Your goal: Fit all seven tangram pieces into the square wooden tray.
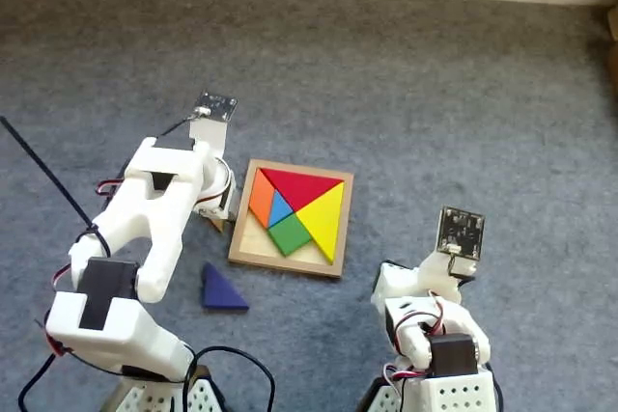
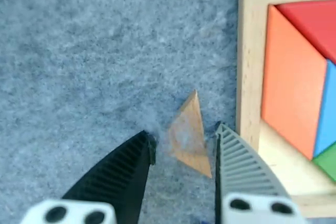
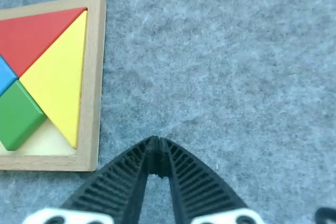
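Left hand (image 2: pixel 185 135) open around a tan triangle (image 2: pixel 189 127) beside the tray (image 1: pixel 285 265).
The triangle lies flat on the grey tabletop (image 1: pixel 435 94) between the fingers, just outside the tray's frame. Five coloured pieces (image 1: pixel 294 214) sit in the tray. A dark blue triangle (image 1: pixel 220 289) lies near one tray corner, apart from it. The right hand (image 3: pixel 158 142) is closed, empty.

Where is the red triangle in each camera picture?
High view: red triangle along the far rim of the wooden tray.
Left wrist view: red triangle beside the orange piece.
Right wrist view: red triangle beside the yellow triangle.
Shared landmark: the rim of the wooden tray.
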### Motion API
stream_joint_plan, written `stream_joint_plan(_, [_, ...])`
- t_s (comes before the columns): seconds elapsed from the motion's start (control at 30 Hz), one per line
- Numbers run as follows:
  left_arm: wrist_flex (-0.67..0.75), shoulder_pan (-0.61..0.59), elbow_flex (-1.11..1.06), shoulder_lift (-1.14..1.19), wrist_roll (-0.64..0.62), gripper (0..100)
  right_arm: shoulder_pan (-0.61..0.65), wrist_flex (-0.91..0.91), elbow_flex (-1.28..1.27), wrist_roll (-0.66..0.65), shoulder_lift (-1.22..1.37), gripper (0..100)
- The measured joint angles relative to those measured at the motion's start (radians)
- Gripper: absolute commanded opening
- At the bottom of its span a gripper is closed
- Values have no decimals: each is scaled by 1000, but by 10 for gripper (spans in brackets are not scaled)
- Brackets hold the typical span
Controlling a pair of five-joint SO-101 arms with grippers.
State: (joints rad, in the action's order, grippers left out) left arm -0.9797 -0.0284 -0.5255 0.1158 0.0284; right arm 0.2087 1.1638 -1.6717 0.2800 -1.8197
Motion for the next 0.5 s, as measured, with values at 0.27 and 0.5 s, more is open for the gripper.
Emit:
stream_joint_plan(0.27, [0, 0, 0, 0, 0, 178, 0, 0, 0, 0, 0, 8])
stream_joint_plan(0.5, [-43, 0, 14, 0, 44, 155, 0, 0, 0, 0, 0, 8])
